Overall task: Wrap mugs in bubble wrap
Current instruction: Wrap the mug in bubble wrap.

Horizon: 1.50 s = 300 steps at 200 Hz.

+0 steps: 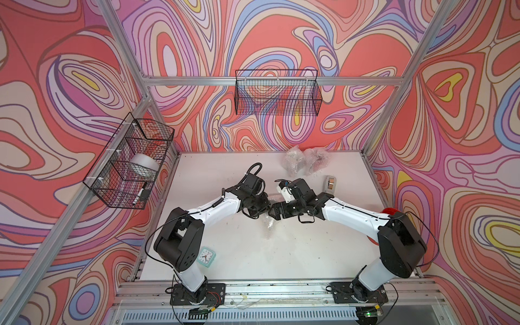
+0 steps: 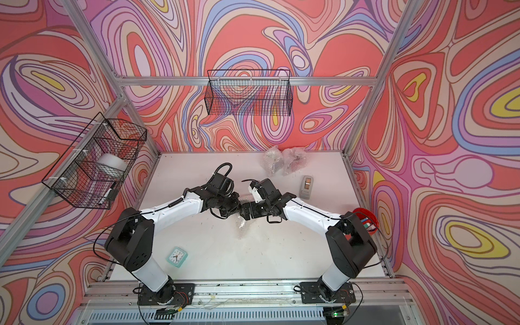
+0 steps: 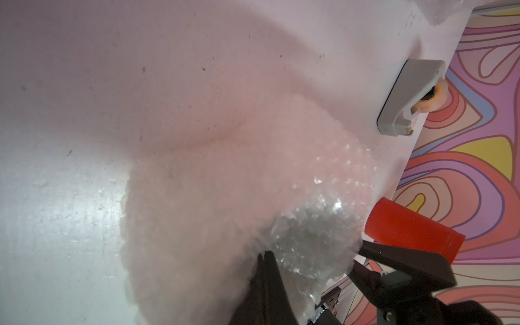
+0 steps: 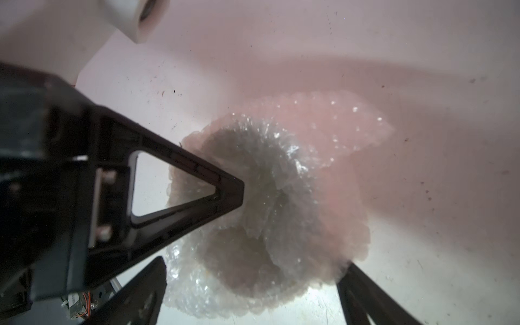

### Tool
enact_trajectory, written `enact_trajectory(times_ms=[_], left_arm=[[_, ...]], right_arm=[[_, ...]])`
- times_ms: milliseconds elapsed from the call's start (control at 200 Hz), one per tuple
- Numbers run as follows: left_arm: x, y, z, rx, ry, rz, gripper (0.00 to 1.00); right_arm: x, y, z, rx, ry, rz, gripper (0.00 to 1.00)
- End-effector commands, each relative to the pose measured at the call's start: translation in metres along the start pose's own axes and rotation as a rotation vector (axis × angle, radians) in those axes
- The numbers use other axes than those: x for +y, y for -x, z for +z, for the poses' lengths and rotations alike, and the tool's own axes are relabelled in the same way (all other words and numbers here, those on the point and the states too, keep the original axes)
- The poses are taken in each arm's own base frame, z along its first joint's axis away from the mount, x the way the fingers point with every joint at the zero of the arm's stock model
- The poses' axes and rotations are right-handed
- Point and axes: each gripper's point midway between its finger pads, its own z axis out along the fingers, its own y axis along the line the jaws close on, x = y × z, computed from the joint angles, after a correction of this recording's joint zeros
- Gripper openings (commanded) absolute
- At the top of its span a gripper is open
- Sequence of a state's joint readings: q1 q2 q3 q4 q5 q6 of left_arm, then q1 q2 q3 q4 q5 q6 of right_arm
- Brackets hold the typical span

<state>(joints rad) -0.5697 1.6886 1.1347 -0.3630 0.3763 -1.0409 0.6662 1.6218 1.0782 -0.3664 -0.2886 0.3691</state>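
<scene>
Stretching front-to-back: bubble wrap (image 1: pixel 268 226)

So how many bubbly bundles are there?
3. One back bundle and its neighbour bundle sit side by side at the table's far edge; the third bundle lies mid-table. Others may be hidden.

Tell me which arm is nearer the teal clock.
Left. The left arm has its elbow just beside the clock; the right arm rises from the opposite side of the table.
</scene>
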Motion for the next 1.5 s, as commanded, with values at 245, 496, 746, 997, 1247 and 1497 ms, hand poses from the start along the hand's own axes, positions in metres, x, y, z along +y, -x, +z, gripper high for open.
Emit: enact_trajectory(times_ms=[245, 496, 746, 997, 1247, 1497], left_arm=[[0.021, -0.002, 0.007, 0.001, 0.094, -0.046, 0.00], [-0.007, 0.020, -0.025, -0.083, 0.024, 0.049, 0.31], [0.006, 0.040, -0.067, -0.157, 0.054, 0.181, 0.40], [0.043, 0.048, -0.083, -0.191, 0.174, 0.469, 0.42], [0.040, 0.051, -0.060, -0.108, 0.145, 0.604, 0.57], [0.036, 0.054, -0.046, -0.070, 0.121, 0.637, 0.58]], right_arm=[[-0.023, -0.003, 0.024, 0.019, -0.114, 0.063, 0.83], [-0.030, -0.007, 0.034, 0.069, -0.114, 0.039, 0.79], [-0.028, -0.005, 0.046, 0.146, -0.042, -0.019, 0.78], [-0.027, 0.000, 0.056, 0.220, 0.031, -0.080, 0.75], [-0.029, 0.009, 0.060, 0.257, 0.059, -0.158, 0.75], [-0.029, 0.011, 0.066, 0.278, 0.069, -0.163, 0.74]])
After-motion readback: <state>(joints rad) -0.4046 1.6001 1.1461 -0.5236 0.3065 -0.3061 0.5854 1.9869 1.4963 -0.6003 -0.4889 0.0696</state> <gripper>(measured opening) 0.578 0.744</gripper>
